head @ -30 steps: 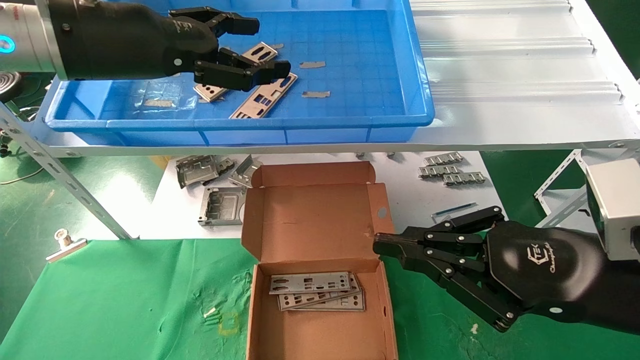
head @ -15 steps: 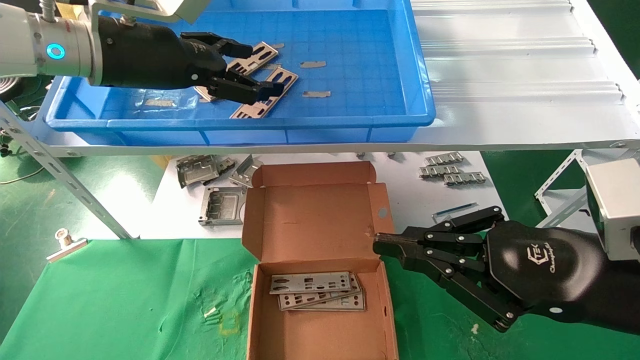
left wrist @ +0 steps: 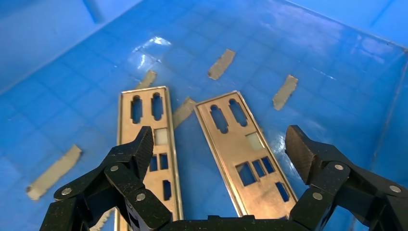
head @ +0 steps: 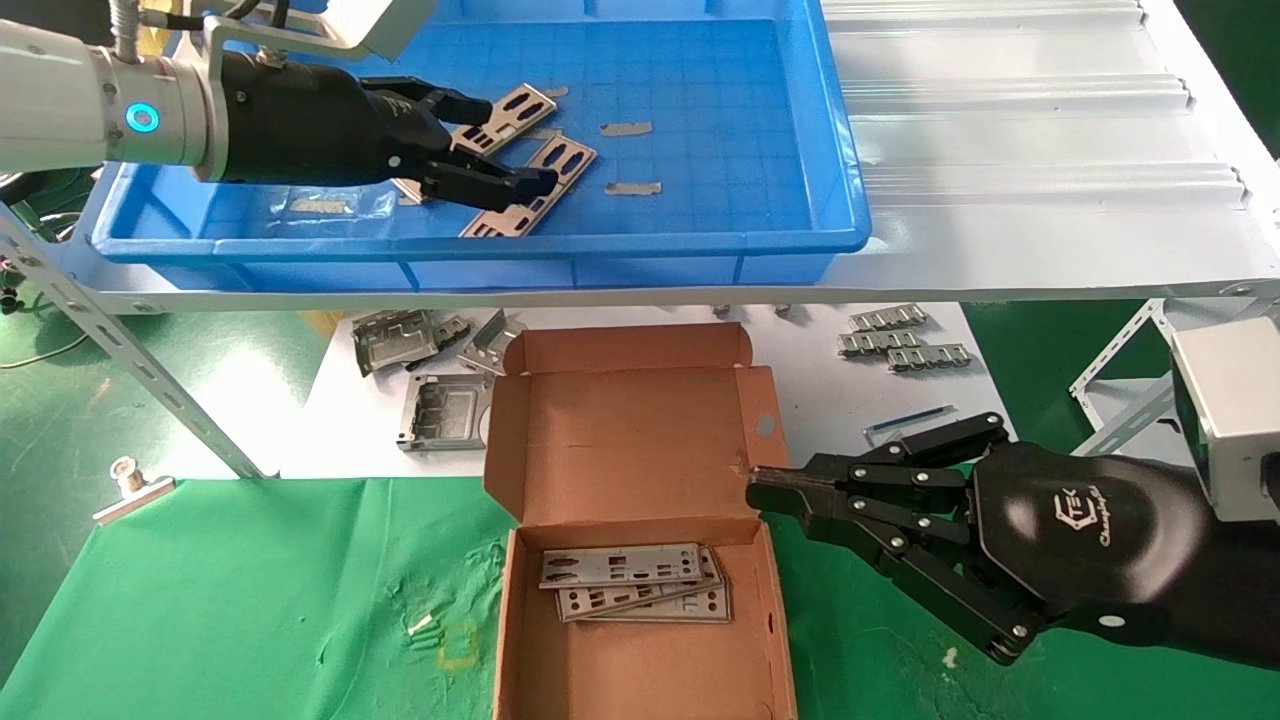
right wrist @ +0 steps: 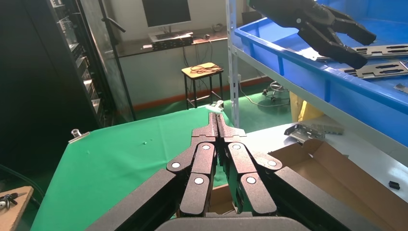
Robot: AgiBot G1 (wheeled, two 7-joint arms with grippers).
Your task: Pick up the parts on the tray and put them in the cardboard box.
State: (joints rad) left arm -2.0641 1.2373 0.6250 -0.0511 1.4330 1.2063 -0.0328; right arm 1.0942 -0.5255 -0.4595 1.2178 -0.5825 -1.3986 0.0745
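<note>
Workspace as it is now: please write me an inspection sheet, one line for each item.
Surface: green cloth on the lower table; white metal shelf above it.
Job's things: two thin silver punched metal plates lie side by side on the gridded floor of the large blue plastic tray; more such plates are stacked in the open brown cardboard box.
Clutter: small grey tape strips in the tray; bulky grey metal frames beside the box; a metal clip.
Grippers: left gripper low over the plates, fingers open, holding nothing; right gripper parked beside the box, fingers shut.
Cables: cables on a far stool.
Surroundings: a monitor on a desk.
</note>
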